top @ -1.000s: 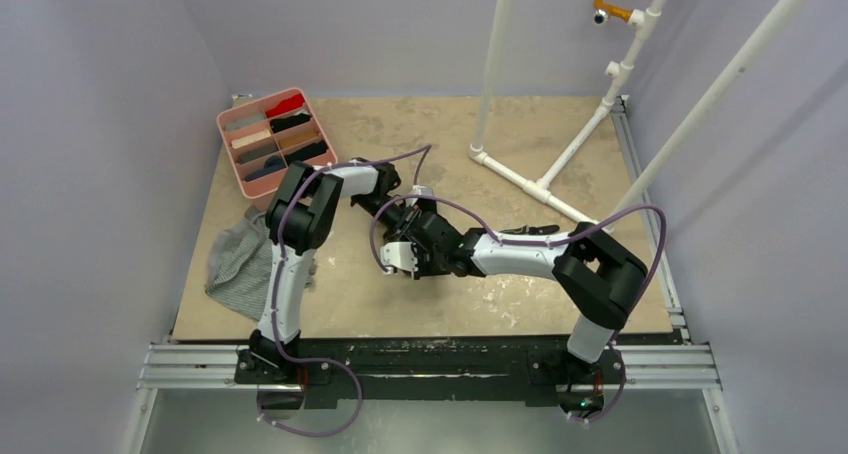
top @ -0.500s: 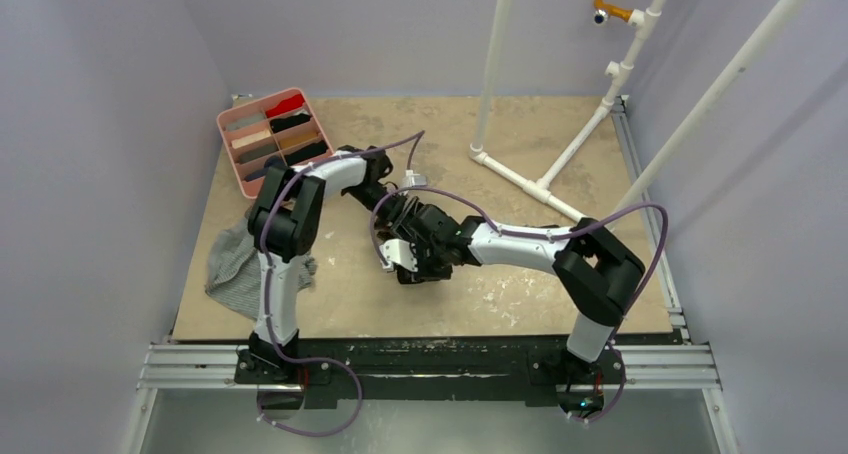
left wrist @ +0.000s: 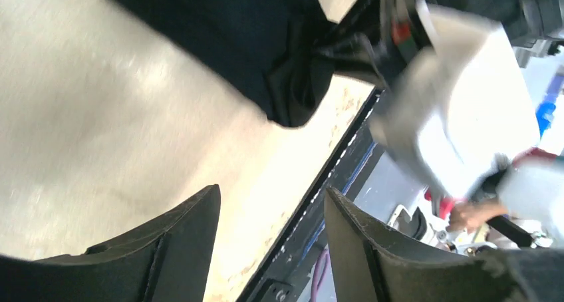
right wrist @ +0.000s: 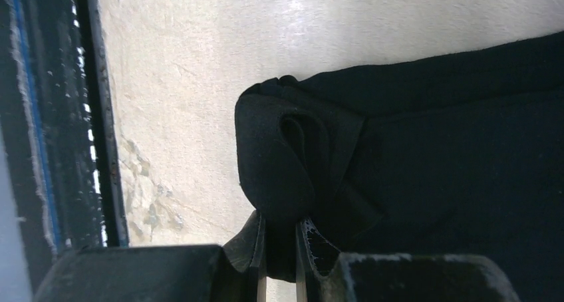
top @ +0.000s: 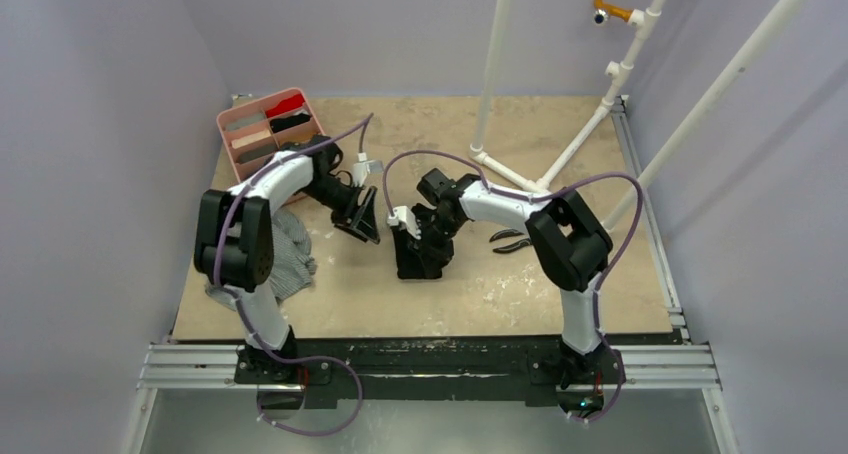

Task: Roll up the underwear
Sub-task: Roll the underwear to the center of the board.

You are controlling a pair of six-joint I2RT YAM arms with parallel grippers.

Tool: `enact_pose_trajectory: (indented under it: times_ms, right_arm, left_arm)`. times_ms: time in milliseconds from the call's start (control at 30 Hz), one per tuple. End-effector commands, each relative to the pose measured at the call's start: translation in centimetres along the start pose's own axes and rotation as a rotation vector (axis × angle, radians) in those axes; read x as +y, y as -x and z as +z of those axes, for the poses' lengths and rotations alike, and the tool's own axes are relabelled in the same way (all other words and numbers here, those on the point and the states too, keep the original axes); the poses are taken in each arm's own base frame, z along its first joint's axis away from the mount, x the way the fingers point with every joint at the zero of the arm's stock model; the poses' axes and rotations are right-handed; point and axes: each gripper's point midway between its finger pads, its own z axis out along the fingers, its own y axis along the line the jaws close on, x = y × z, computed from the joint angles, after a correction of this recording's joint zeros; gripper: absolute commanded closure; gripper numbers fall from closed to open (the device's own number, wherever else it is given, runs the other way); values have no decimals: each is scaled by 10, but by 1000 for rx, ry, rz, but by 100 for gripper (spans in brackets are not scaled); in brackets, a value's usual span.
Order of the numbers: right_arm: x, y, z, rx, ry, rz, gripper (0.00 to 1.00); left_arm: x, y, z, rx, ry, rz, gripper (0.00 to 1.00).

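"Right gripper (right wrist: 280, 252): what does it have?"
"Its jaws are pinched tight on a bunched fold of the black underwear (right wrist: 425, 149), which lies in the middle of the table (top: 450, 304)."
"And the left gripper (left wrist: 266, 245)?"
"Jaws apart and empty, hovering near that black cloth. The grey striped cloth (top: 290, 259) lies crumpled by the table's left edge."

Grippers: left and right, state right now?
Left gripper: open, holding nothing.
Right gripper: closed on a fold of the black underwear.
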Motion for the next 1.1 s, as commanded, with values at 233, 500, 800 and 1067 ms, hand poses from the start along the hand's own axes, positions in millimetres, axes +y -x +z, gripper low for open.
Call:
enact_pose_trajectory:
  times_ms: [233, 500, 800, 1067]
  right_arm:
    - [16, 10, -4, 15, 376, 183, 100]
    - [3, 16, -6, 7, 460, 273, 100]
    - [5, 9, -2, 16, 485, 319, 100]
    - [6, 3, 1, 23, 493, 331, 99]
  left_arm:
    - [-24, -21, -53, -264, 243, 411, 42]
    - [-47, -19, -19, -287, 437, 859, 38]
    - [-58, -5, 45, -185, 485, 1057, 35]
    - [-58, -6, 78, -114, 528, 1123, 32]
